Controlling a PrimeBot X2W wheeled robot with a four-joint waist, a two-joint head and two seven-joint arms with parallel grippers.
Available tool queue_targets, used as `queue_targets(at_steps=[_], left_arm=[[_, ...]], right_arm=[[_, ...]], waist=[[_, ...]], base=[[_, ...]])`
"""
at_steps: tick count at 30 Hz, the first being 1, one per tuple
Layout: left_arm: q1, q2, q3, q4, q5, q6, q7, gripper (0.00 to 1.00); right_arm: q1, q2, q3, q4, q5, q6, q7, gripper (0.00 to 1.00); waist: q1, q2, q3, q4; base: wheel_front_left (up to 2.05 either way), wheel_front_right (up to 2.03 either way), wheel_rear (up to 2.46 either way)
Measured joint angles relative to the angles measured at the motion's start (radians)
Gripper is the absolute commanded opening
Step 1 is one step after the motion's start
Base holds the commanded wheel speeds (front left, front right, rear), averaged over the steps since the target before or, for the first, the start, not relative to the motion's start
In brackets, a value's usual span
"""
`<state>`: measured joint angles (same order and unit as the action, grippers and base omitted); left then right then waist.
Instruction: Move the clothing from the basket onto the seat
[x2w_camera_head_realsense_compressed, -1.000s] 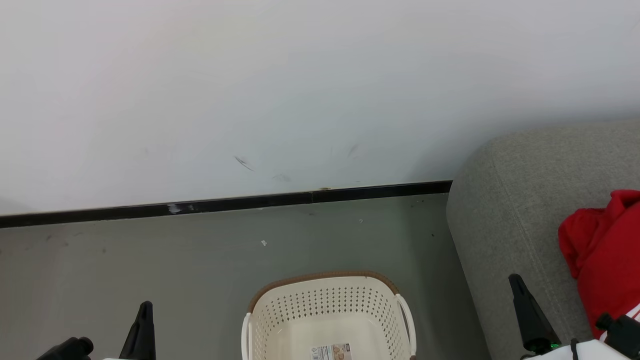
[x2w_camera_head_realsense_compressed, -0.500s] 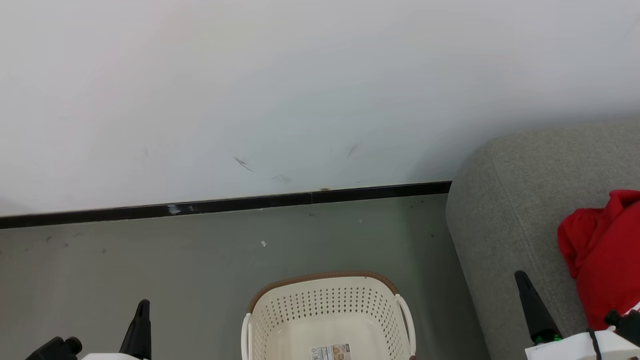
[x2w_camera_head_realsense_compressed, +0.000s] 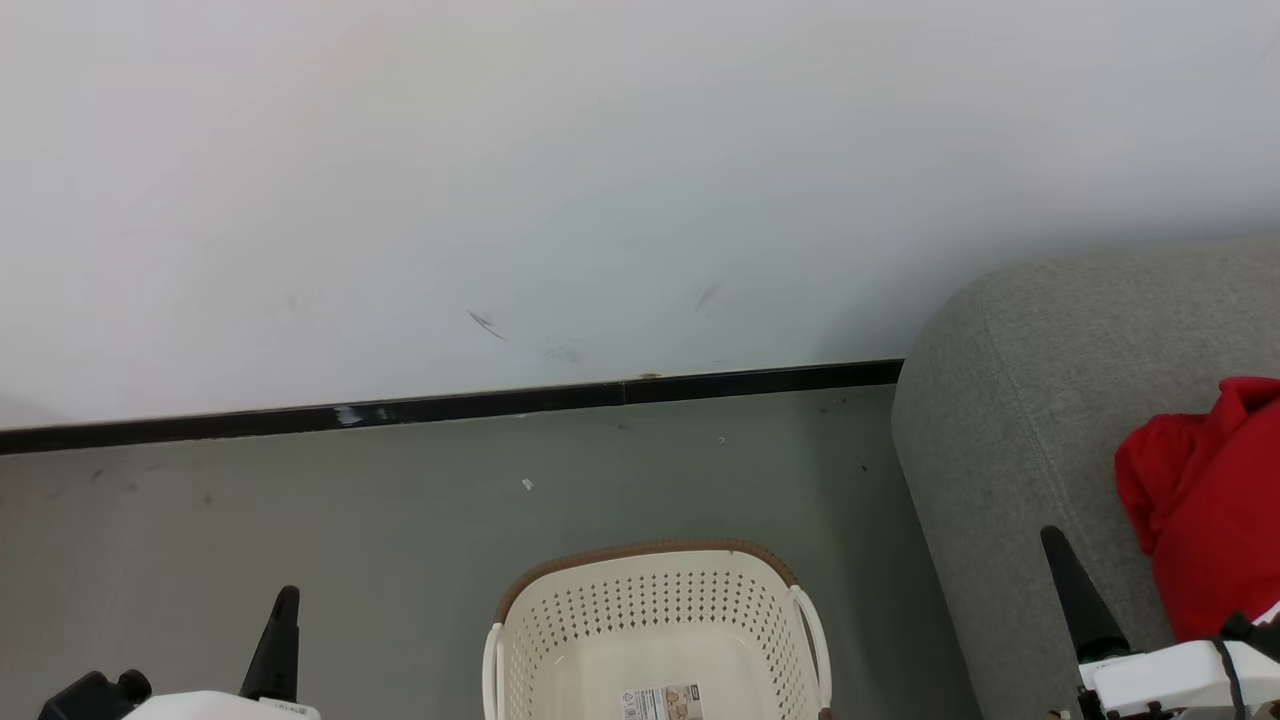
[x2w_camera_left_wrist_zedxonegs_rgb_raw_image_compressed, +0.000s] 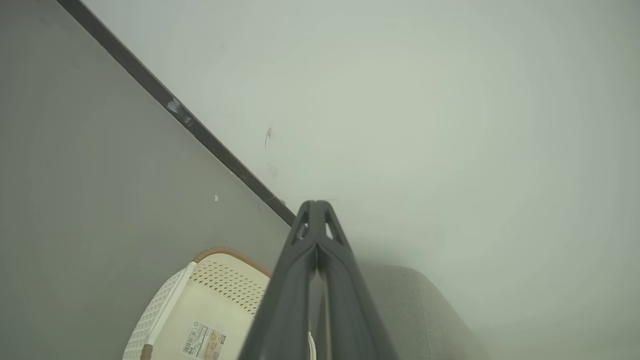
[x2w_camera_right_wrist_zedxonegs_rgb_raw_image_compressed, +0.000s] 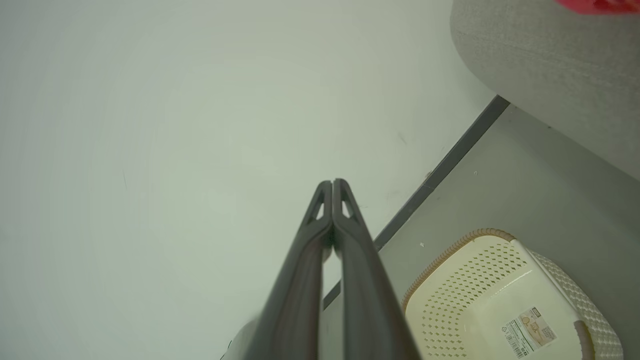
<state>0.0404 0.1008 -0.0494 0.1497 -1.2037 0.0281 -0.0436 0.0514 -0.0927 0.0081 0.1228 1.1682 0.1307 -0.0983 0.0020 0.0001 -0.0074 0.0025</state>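
The red clothing (x2w_camera_head_realsense_compressed: 1210, 510) lies bunched on the grey seat (x2w_camera_head_realsense_compressed: 1010, 430) at the right edge of the head view; a sliver of that clothing (x2w_camera_right_wrist_zedxonegs_rgb_raw_image_compressed: 595, 5) shows on the seat (x2w_camera_right_wrist_zedxonegs_rgb_raw_image_compressed: 545, 60) in the right wrist view. The cream basket (x2w_camera_head_realsense_compressed: 655, 610) stands on the floor at bottom centre, holding nothing but a paper label on its bottom. My left gripper (x2w_camera_head_realsense_compressed: 285, 600) is shut at lower left, left of the basket. My right gripper (x2w_camera_head_realsense_compressed: 1052, 540) is shut over the seat's edge, just left of the clothing. Both wrist views show the fingers (x2w_camera_left_wrist_zedxonegs_rgb_raw_image_compressed: 316, 210) (x2w_camera_right_wrist_zedxonegs_rgb_raw_image_compressed: 332, 187) pressed together, with the basket (x2w_camera_left_wrist_zedxonegs_rgb_raw_image_compressed: 215, 285) (x2w_camera_right_wrist_zedxonegs_rgb_raw_image_compressed: 480, 290) below.
A white wall (x2w_camera_head_realsense_compressed: 600, 180) with a black baseboard (x2w_camera_head_realsense_compressed: 450, 405) runs behind the basket. Grey floor (x2w_camera_head_realsense_compressed: 300, 520) spreads left of the basket. The seat's rounded corner stands close to the basket's right handle (x2w_camera_head_realsense_compressed: 815, 630).
My right gripper has shifted slightly right and up beside the clothing, and the left arm has turned a little. Both stay shut. The basket and clothing lie as before.
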Motion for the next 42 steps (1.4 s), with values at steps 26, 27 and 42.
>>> queue_targets(at_steps=[26, 27, 42], left_arm=[[-0.060, -0.030, 0.062, 0.061, -0.342, -0.098, 0.088, 0.00], [-0.061, -0.030, 0.065, 0.063, -0.356, -0.103, 0.092, 0.00], [-0.077, -0.034, 0.080, 0.086, -0.441, -0.129, 0.113, 0.00]], right_arm=[[-0.082, -0.032, 0.001, 0.090, 0.432, 0.000, 0.070, 0.00], [-0.082, -0.033, 0.001, 0.095, 0.446, 0.000, 0.077, 0.00], [-0.106, -0.038, 0.001, 0.120, 0.549, 0.000, 0.090, 0.00]], waist=[[-0.0014, 0.0000, 0.009, -0.002], [-0.0013, 0.0000, 0.009, -0.002], [-0.0015, 0.0000, 0.010, -0.003]], base=[[0.00, 0.00, 0.00], [0.00, 0.00, 0.00], [0.00, 0.00, 0.00]])
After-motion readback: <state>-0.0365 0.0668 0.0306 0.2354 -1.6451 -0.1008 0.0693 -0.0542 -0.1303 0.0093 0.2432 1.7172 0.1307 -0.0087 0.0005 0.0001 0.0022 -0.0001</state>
